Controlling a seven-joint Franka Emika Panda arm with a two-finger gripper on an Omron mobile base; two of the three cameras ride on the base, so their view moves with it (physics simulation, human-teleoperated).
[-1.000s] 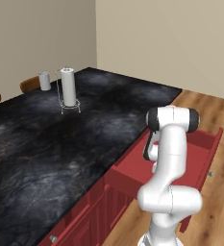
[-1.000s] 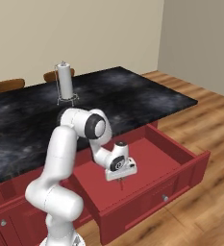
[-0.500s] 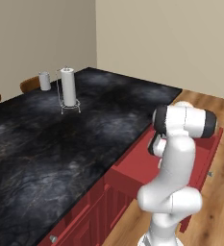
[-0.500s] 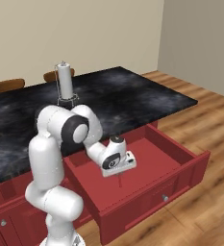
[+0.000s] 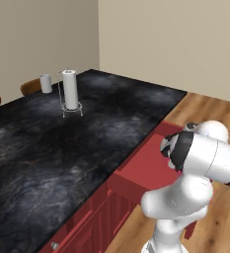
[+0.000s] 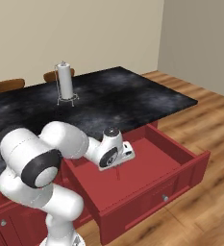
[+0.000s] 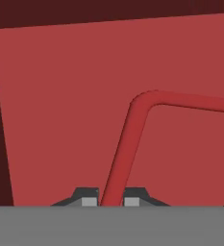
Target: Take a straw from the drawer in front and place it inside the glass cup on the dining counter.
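Observation:
The drawer [image 6: 147,178] is pulled wide open below the dining counter [image 6: 118,96]. My gripper [image 6: 117,165] hangs over the drawer's middle, shut on the straw [image 6: 118,173], which points down at the red floor. In the hand view the straw [image 7: 125,149] rises from between the fingertips [image 7: 88,200], then bends to the right over the drawer floor [image 7: 60,96]; the gripper [image 7: 110,201] pinches its lower end. The glass cup [image 5: 46,83] stands at the far end of the dining counter [image 5: 57,148], left of the towel roll. The arm hides part of the drawer [image 5: 148,165] in the left base view.
A white paper-towel roll [image 5: 70,90] on a wire stand sits near the cup, and shows as the towel roll [image 6: 64,81] from the right. Brown chair backs [image 5: 31,86] line the counter's far side. Wooden floor [image 6: 200,110] lies to the right of the drawer.
The arm's elbow has swung out to the side and nearer the cameras. The hand, with the straw in it, has risen a little over the drawer.

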